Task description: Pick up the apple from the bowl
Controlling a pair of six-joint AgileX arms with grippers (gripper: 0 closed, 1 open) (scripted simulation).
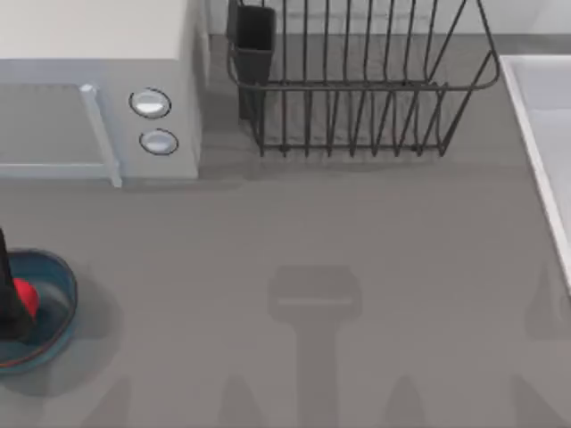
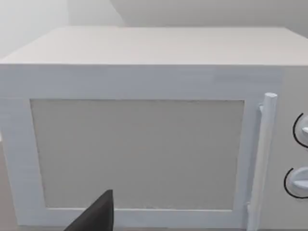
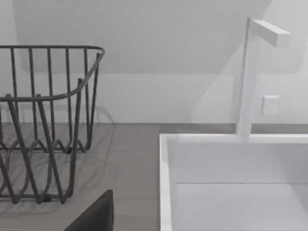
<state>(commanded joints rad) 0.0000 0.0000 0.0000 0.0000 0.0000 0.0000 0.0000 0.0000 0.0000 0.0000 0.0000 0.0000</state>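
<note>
The apple (image 1: pixel 26 297) is below the left gripper (image 1: pixel 7 294), inside the bowl (image 1: pixel 53 267).

White microwave (image 2: pixel 144 144) front, door handle (image 2: pixel 262 159), two knobs (image 2: pixel 301 130)

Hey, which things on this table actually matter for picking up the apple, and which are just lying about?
Belong to the job:
- apple, sitting in the bowl
- bowl, at the table's left edge
- left claw, a dark shape over the bowl beside the apple

Just lying about:
- microwave, behind the bowl
- wire dish rack, at the back
- sink, at the right edge
</note>
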